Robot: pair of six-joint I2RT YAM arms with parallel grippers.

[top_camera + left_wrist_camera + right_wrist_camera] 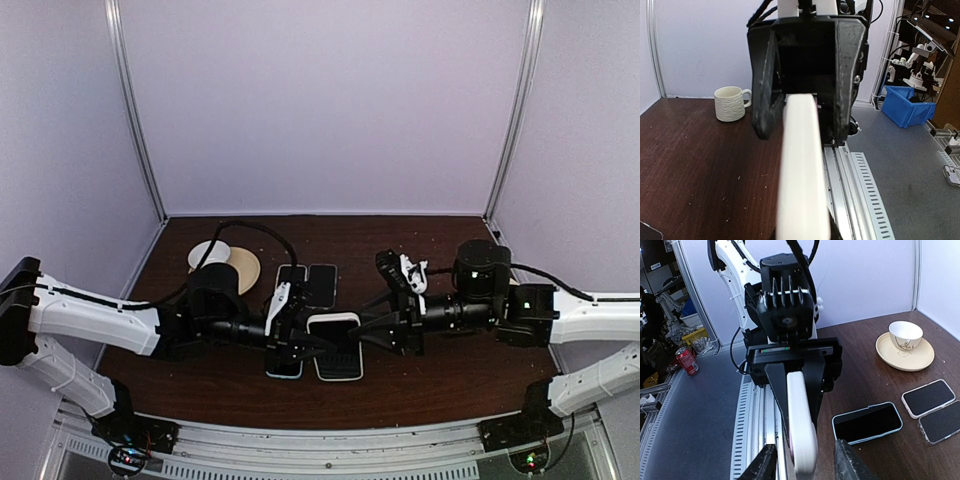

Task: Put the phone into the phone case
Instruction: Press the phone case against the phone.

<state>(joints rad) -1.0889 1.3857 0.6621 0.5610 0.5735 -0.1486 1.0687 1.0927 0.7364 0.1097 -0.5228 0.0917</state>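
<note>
White plastic rims the dark rectangular slab [335, 348] held up between the two grippers in the overhead view. Whether it is the bare phone, the case, or one seated in the other cannot be told. The left gripper [290, 335] is clamped shut on the slab's left edge and the right gripper [388, 330] sits at the opposite edge, so both arms are equally near. A pale-blue-rimmed flat phone case [284, 366] lies on the brown wooden table [440, 390], just on the base side of the left gripper. A pair of flat dark rectangles [322, 284] lies beyond both grippers.

From the left wrist, the slab shows edge-on as a narrow white band running straight ahead to the black right gripper. The left fingertips just show at the bottom edge, on both sides of the band. A cream ribbed mug [731, 103] stands well off to one side.

From the right wrist, the same band runs forward from between the right fingers [765, 465] to the left gripper, which pinches its far end. The right fingers stand apart with a gap on each side, touching nothing. The slab stands on its thin edge, spanning from gripper to gripper. That is its short axis, as the overhead view shows. The coming move likely needs the right fingers to close squarely on this near end. The blue-rimmed case lies low to the right gripper's right, lengthwise across its line of sight.
</note>
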